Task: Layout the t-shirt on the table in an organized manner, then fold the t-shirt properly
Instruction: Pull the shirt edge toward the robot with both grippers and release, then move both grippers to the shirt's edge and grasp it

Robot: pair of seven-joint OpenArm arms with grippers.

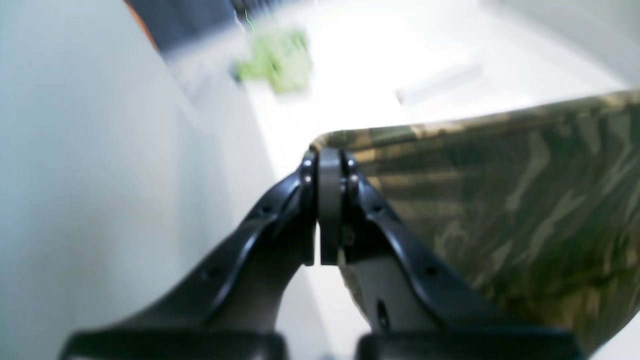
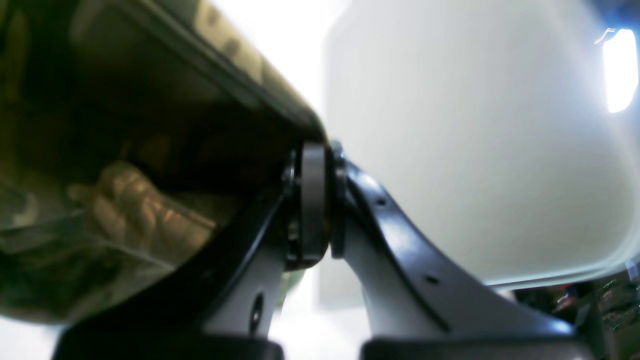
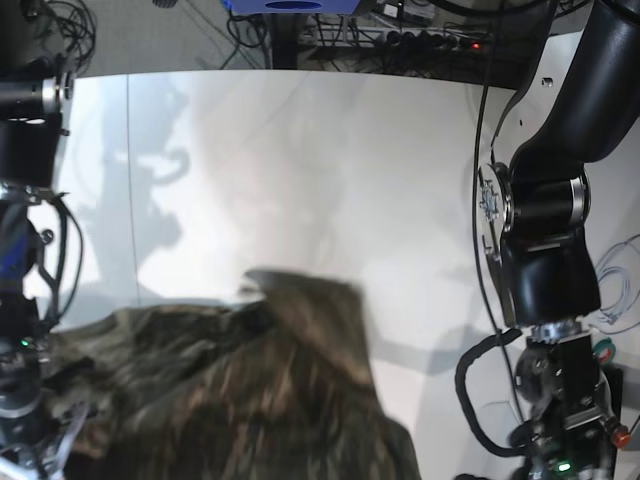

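Note:
In the left wrist view my left gripper [image 1: 328, 156] is shut on an edge corner of the camouflage t-shirt [image 1: 510, 200], and the cloth stretches taut away to the right. My right gripper [image 2: 316, 150] is shut on another edge of the t-shirt [image 2: 125, 210], which hangs in dark folds to its left. The base view shows the t-shirt [image 3: 250, 390], blurred, held up above the near part of the white table [image 3: 300, 150]. Both grippers' fingertips are out of sight there.
The arm on the left [image 3: 25, 250] and the arm on the right [image 3: 545, 230] stand at the table's sides. Cables and a power strip [image 3: 420, 40] lie beyond the far edge. A blurred green object [image 1: 275, 60] shows far off in the left wrist view.

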